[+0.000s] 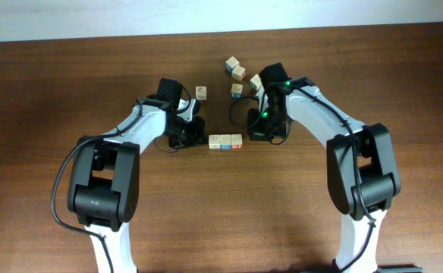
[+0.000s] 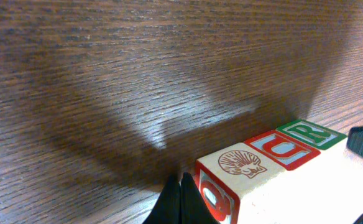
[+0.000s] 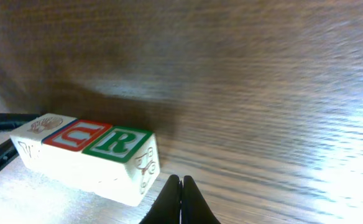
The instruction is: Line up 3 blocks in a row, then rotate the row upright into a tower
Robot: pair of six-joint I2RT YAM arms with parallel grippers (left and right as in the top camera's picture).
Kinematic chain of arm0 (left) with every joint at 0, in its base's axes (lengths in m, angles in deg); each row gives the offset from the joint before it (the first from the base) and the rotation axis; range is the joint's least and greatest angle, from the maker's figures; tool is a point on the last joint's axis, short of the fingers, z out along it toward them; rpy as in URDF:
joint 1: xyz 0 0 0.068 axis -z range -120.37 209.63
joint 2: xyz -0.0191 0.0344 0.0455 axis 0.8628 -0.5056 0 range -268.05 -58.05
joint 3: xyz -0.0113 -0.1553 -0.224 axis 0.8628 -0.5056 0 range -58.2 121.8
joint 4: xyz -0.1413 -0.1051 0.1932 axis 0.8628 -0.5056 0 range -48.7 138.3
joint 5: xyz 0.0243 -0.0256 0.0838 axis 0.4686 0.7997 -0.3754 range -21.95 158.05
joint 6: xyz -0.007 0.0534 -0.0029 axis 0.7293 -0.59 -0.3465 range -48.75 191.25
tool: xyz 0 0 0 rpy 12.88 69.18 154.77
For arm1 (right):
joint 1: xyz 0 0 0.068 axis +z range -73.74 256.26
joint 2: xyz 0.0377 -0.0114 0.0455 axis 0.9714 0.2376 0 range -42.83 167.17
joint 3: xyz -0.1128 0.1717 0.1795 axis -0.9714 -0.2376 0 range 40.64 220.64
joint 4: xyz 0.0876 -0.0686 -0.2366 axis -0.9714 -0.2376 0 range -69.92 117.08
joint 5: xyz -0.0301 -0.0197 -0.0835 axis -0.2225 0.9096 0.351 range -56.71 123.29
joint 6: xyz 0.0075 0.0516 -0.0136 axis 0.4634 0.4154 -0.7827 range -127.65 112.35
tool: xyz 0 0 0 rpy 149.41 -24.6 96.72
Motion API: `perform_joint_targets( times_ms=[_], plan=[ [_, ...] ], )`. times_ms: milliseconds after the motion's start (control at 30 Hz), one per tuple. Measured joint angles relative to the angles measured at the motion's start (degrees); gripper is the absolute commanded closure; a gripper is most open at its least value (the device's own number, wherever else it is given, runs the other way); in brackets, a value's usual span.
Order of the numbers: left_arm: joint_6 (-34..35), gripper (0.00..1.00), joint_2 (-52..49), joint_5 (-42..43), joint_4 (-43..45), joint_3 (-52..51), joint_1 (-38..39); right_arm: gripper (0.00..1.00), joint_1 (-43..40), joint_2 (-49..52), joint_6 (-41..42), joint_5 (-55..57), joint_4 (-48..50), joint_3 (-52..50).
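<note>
Overhead, blocks (image 1: 225, 141) between left tool (image 1: 201, 139), right tool (image 1: 253, 137)

Dark brown wooden desk (image 1: 39, 83), its grain running left to right across the overhead view. A pale strip (image 1: 130, 19) lies beyond the desk's far edge along the top of the frame, widest at upper left. In both wrist views the polished surface shows whitish glare (image 3: 330, 143) and broad, blurred shadows.

Three blocks (image 1: 226, 141) sit touching in a row at the table (image 1: 54, 91) centre; loose cubes (image 1: 239, 73) lie behind, nearer the far edge.
</note>
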Motion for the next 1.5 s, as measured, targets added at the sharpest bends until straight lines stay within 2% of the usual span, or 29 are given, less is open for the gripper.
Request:
perform_joint_targets(
  times_ms=[267,667,833,1000,1167,1500],
  plan=[
    [0.00,1.00,0.00,-0.02,0.00,0.00,0.00,0.96,3.23,0.00,1.51,1.09,0.28,0.00],
    [0.00,1.00,0.00,-0.02,-0.07,0.00,0.00,0.96,3.45,0.00,2.69,1.99,0.28,0.00],
    [-0.48,1.00,0.00,-1.31,-4.31,1.31,-0.46,0.96,2.10,0.00,2.75,1.95,0.02,0.00],
    [-4.98,1.00,0.00,-1.51,-9.77,6.21,-3.43,0.96,-0.70,0.00,1.66,1.46,-0.13,0.00],
    [-11.78,1.00,0.00,4.48,-10.64,7.32,-4.28,0.96,-0.72,0.00,0.98,0.96,-0.13,0.00],
    [-14.56,1.00,0.00,6.95,-12.72,7.32,-3.85,0.96,-0.72,0.00,-1.33,-0.70,0.28,0.00]
  ],
)
